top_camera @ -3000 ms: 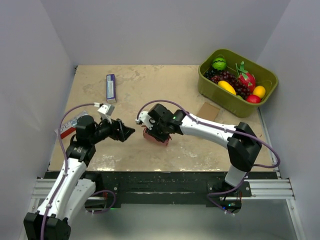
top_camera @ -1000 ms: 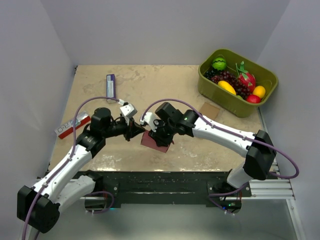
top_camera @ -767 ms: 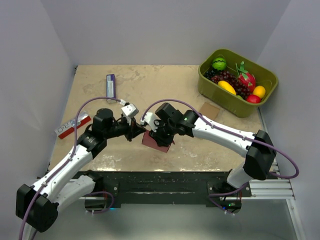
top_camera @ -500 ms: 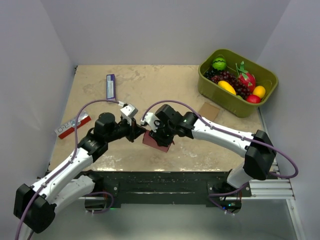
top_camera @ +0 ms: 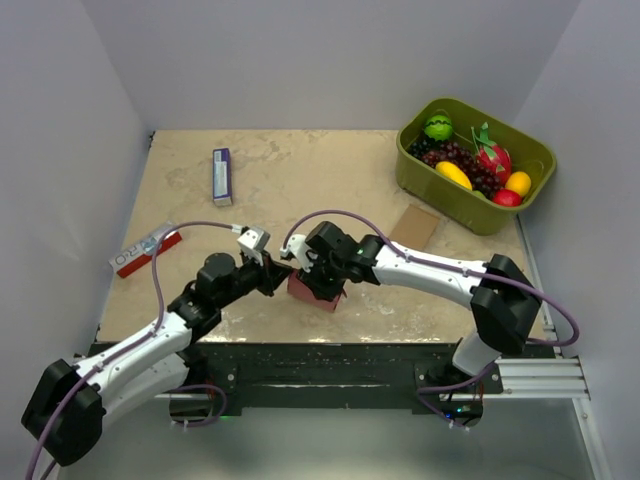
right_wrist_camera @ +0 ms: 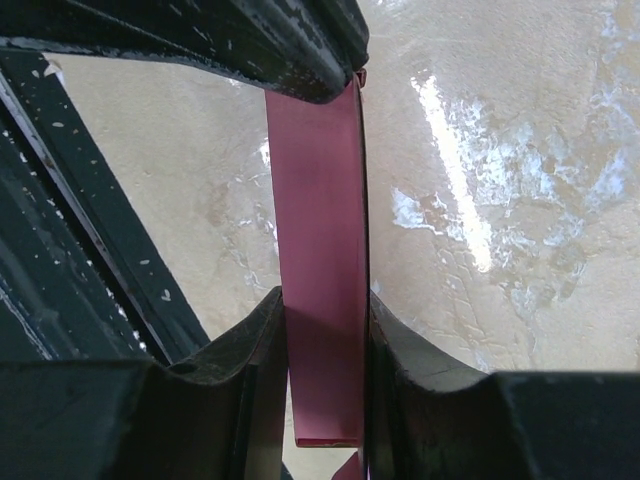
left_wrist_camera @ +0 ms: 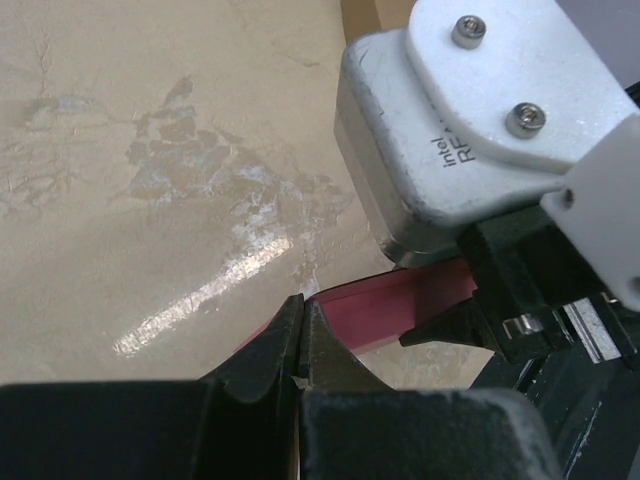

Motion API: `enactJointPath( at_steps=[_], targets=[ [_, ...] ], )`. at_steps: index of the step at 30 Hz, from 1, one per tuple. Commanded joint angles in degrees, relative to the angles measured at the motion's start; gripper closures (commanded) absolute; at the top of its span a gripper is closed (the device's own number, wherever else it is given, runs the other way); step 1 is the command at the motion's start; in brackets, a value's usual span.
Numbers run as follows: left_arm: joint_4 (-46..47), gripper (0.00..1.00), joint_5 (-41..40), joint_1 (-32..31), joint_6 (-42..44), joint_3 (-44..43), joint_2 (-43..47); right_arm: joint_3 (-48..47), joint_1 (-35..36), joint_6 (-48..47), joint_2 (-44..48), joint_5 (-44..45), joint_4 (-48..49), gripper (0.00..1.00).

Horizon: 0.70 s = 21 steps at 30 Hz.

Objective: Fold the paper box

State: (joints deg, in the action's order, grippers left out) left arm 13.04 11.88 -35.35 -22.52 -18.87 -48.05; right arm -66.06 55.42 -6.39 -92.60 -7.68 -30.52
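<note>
Both arms meet at the near-centre of the table (top_camera: 300, 180). The right gripper (top_camera: 318, 272) clamps the paper box (top_camera: 315, 290) across its thin faces; in the right wrist view the pink-red card (right_wrist_camera: 322, 250) stands on edge between the two fingers (right_wrist_camera: 245, 370), both pads touching it, so these jaws are closed on the box at a partial opening. Judgement: this grip acts as a vice, holding the packet steady and raised so one end is open to the other arm. The left gripper (top_camera: 275, 275) comes in from the left with its jaws pressed together and no gap at the tips (left_wrist_camera: 300, 312), and the tips sit against the box's near edge (left_wrist_camera: 400, 295). I cannot tell whether a sliver of card is pinched there. Judgement: closed tips make a narrow poker for pushing a flap or tab in. The grey camera housing (left_wrist_camera: 470, 110) of the right wrist crowds the left tips closely, so there is little slack between the two wrists. There is open tabletop to the far side. The brown card piece (top_camera: 415, 225) and green fruit tub (top_camera: 475, 165) are well apart to the right, and the blue-and-white packet (top_camera: 222, 175) and red-and-white packet (top_camera: 145, 250) well apart to the left. The box sits near the table's front edge, so room toward the bases is short
</note>
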Motion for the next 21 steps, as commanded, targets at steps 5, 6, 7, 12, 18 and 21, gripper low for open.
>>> enactJointPath(
  at_steps=[5, 6, 7, 12, 18, 21],
  targets=[
    [12.18, 1.0, 0.16, -1.3, -3.14, 5.86, -1.43, 1.81, -1.01, 2.44, -0.74, 8.29, 6.18, 0.83],
    [12.62, 1.0, -0.01, -1.38, -3.23, 6.47, -1.52, 1.9, -0.84, 2.44, -0.92, 8.47, 6.18, 0.83],
    [13.67, 1.0, -0.19, -1.47, -3.49, 6.83, -1.52, 1.9, -0.84, 2.44, -1.01, 8.56, 6.26, 0.83],
    [17.1, 1.0, -0.72, -1.56, -4.72, 9.46, -1.6, 2.08, -0.4, 2.35, -1.45, 9.0, 6.35, 0.83],
    [22.02, 1.0, -1.24, -1.82, -6.04, 12.71, -2.04, 2.08, -0.14, 2.35, -2.15, 8.91, 6.27, 0.84],
    [23.61, 1.0, -2.03, -1.91, -6.13, 13.51, -2.22, 2.17, 0.04, 2.26, -2.24, 8.65, 6.26, 0.84]
  ],
)
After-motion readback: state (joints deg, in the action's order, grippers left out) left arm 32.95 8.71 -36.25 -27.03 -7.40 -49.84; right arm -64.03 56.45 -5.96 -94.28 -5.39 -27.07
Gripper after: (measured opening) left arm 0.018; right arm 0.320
